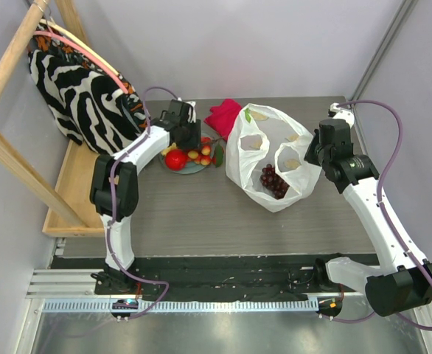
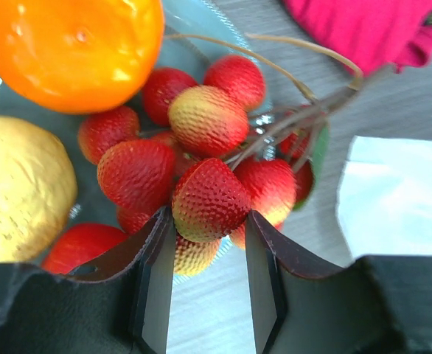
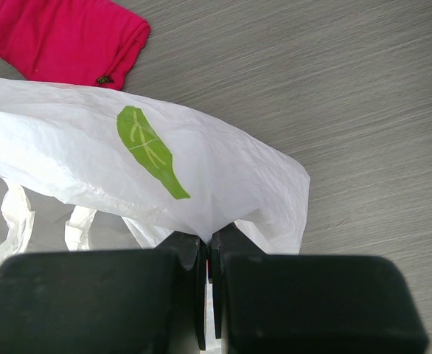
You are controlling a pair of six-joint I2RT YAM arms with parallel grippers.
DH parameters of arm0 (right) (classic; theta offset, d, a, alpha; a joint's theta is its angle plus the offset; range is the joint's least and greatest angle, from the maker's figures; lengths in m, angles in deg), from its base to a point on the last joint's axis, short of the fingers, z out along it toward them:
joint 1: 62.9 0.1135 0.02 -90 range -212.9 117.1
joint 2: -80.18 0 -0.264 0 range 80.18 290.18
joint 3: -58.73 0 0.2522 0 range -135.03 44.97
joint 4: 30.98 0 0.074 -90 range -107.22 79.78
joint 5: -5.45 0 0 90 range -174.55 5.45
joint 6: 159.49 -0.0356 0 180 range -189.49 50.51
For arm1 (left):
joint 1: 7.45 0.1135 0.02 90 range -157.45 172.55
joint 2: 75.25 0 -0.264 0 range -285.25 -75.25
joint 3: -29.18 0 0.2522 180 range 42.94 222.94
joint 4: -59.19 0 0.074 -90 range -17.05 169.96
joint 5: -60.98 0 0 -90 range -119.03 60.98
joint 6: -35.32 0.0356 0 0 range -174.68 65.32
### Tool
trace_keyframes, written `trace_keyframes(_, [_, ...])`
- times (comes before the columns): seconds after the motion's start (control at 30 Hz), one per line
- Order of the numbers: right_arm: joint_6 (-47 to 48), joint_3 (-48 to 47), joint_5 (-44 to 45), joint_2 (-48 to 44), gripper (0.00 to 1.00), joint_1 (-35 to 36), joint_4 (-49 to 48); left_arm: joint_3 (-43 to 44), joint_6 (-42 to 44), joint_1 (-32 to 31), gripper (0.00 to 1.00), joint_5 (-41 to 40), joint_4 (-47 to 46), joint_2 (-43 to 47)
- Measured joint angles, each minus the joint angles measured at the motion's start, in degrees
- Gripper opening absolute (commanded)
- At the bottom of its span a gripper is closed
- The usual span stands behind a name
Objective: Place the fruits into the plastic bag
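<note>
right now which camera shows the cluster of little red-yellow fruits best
Left wrist: the cluster fills the frame, one fruit pinched between the left gripper's fingers. The top view shows it only as small distant spots; the right wrist view shows none.

1. A red cloth [image 1: 223, 116] lies on the far part of the grey table [image 1: 201, 214].
2. A grey-green plate [image 1: 192, 169] sits just left of the red cloth.
3. Zebra-striped clothing hangs from a wooden frame [image 1: 9, 158], far left of the red cloth.
</note>
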Motion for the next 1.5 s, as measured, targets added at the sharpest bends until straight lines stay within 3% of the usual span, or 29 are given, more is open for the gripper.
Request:
trace_keyframes(1.0, [-0.11, 0.00, -0.04, -0.44, 0.01, 0.00, -0.04, -5.49, -7.87, 1.86, 0.01, 7.21, -13.51, 13.88])
trace_keyframes(1.17, [-0.13, 0.07, -0.48, -0.44, 0.01, 0.00, -0.44, -4.15, -6.47, 1.86, 0.29, 6.73, -12.22, 11.47])
trace_keyframes(1.2, [-0.13, 0.07, -0.52, -0.44, 0.01, 0.00, -0.46, -3.30, -6.08, 1.84, 0.40, 6.54, -11.39, 10.36])
trace_keyframes(1.3, [-0.13, 0.07, -0.72, -0.44, 0.01, 0.00, -0.48, -1.64, -4.79, 1.86, 0.60, 5.05, -10.05, 6.43])
trace_keyframes(1.5, [-0.13, 0.07, -0.87, -0.44, 0.01, 0.00, -0.46, -1.64, -2.82, 1.86, 0.70, 2.34, -6.86, 2.75])
